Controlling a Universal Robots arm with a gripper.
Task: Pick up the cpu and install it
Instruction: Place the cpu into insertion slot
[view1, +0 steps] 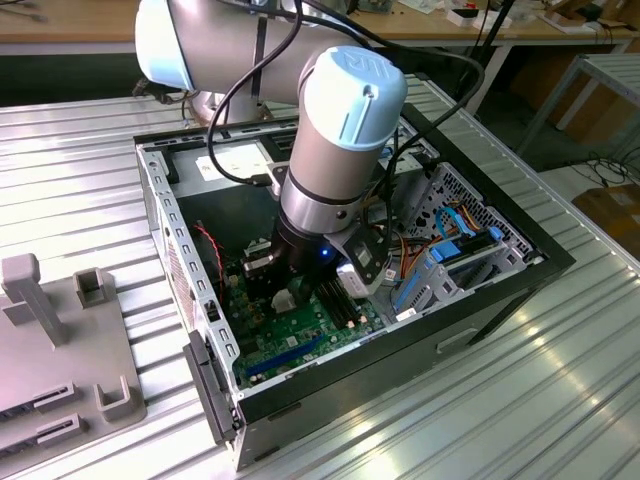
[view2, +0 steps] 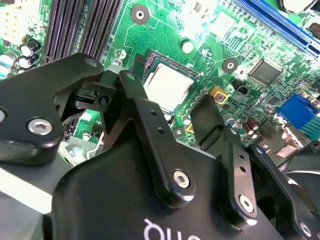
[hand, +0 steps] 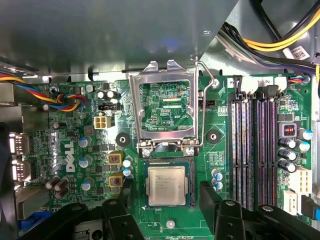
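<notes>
The cpu (hand: 167, 185) is a small pale silver square lying flat in the black-framed socket (hand: 191, 186) on the green motherboard (hand: 220, 150). In the second wrist view the cpu (view2: 168, 86) also lies in the socket. My gripper (hand: 167, 192) hangs just above it, open, with one black finger (hand: 122, 202) on each side of the chip and both wider apart than the chip. The gripper (view2: 165, 92) holds nothing. The socket's metal load plate (hand: 162, 107) stands flipped open beside the chip, its wire lever (hand: 204, 105) raised. In the exterior view the gripper (view1: 298, 290) reaches down into the computer case (view1: 500, 290).
Black memory slots (hand: 252, 150) run along one side of the socket. Coloured cable bundles (hand: 67, 100) and yellow wires (hand: 280, 42) hang near the case walls. A drive cage with blue parts (view1: 450, 255) fills the case's right in the exterior view. A grey fixture (view1: 60, 330) stands on the ribbed table.
</notes>
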